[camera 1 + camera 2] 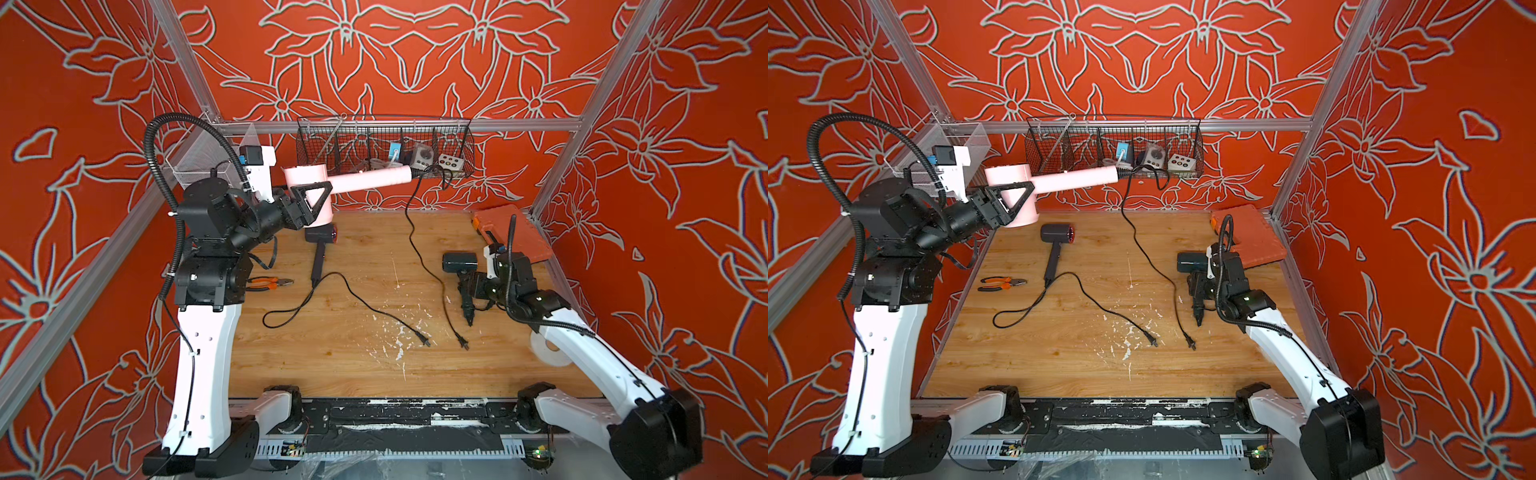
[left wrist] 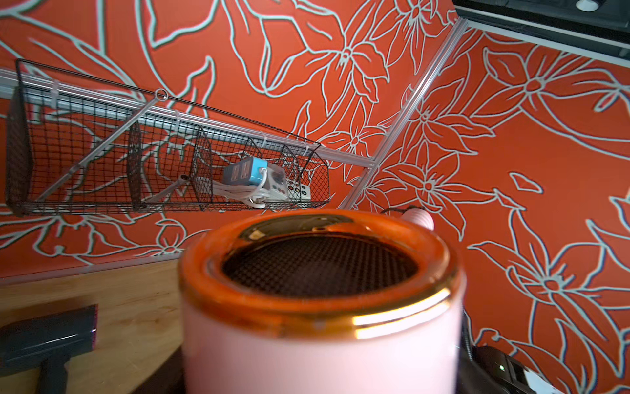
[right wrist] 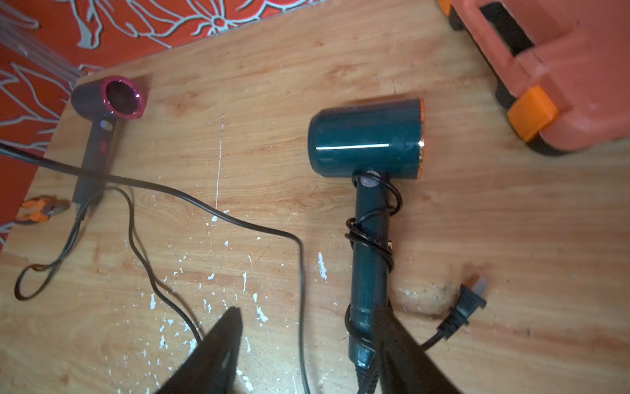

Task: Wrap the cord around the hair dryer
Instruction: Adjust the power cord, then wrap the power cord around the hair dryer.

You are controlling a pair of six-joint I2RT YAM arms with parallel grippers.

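Observation:
My left gripper [image 1: 313,199] is shut on the head of a pink hair dryer [image 1: 365,179], held in the air at the back left. Its black cord [image 1: 419,249] hangs from the handle end and trails to a plug [image 1: 463,343] on the table. At the right lies a teal hair dryer [image 3: 366,140] with its cord [image 3: 371,232] coiled round the handle. My right gripper [image 3: 306,317] stands open over that handle's end, holding nothing; the pink dryer's cord runs to the left of its fingers. A dark grey hair dryer [image 1: 318,253] lies at the back with its cord [image 1: 332,291] loose.
A wire basket [image 1: 316,141] with power strips hangs on the back rail, close to the pink dryer's handle. An orange tool case [image 1: 528,237] sits at the back right. Orange-handled pliers [image 1: 270,284] lie at the left and a white tape roll [image 1: 544,351] at the right.

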